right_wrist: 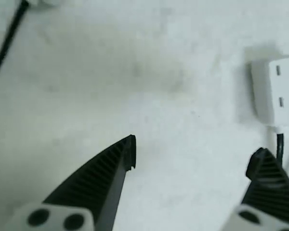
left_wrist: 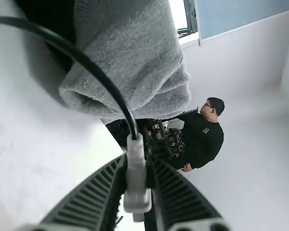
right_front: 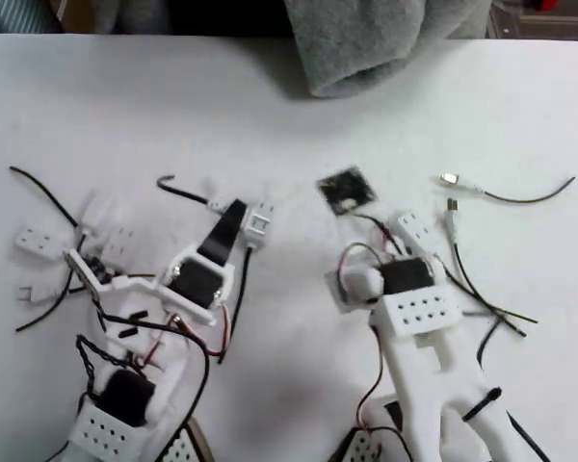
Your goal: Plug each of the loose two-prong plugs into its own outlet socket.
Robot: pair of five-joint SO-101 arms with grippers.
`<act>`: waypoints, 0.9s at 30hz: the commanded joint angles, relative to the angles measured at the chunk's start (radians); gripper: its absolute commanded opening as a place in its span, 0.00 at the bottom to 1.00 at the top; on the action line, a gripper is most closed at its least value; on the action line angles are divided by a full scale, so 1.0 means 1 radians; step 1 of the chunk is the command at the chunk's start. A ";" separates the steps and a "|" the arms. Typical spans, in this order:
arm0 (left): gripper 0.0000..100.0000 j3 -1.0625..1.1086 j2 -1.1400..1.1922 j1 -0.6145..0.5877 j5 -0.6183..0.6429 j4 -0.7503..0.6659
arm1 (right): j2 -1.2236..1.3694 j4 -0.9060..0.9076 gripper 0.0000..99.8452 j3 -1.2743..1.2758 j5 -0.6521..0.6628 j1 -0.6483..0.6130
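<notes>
My left gripper (left_wrist: pixel 137 161) is shut on a white two-prong plug (left_wrist: pixel 135 187), whose black cable (left_wrist: pixel 101 82) arcs away from it. In the high view this gripper (right_front: pixel 233 229) holds the plug (right_front: pixel 258 223) well above the table, left of the middle. White outlet blocks lie at the left (right_front: pixel 34 241) (right_front: pixel 118 243) and at the right (right_front: pixel 414 227). My right gripper (right_wrist: pixel 195 150) stands open, low over bare table, with nothing between its fingers. A white outlet block (right_wrist: pixel 275 91) with several slots lies just beyond one fingertip (right_wrist: pixel 260 161). In the high view the right gripper (right_front: pixel 358 279) sits under its wrist.
A grey cloth (right_front: pixel 366 48) hangs over the table's far edge. A small black board (right_front: pixel 345 190) is part of the right arm. Two thin cables with metal connectors (right_front: pixel 453 180) lie at the right, and black cables (right_front: pixel 482 298) trail beside the right arm.
</notes>
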 commanded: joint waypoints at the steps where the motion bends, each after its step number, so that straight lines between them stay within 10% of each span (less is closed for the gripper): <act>1: 0.03 -0.006 -0.010 -0.005 0.012 -0.021 | -0.012 0.234 0.36 -0.304 0.005 -0.134; 27: 0.03 -0.006 -0.010 -0.004 0.009 -0.017 | 0.453 0.335 0.36 -0.936 0.003 -0.295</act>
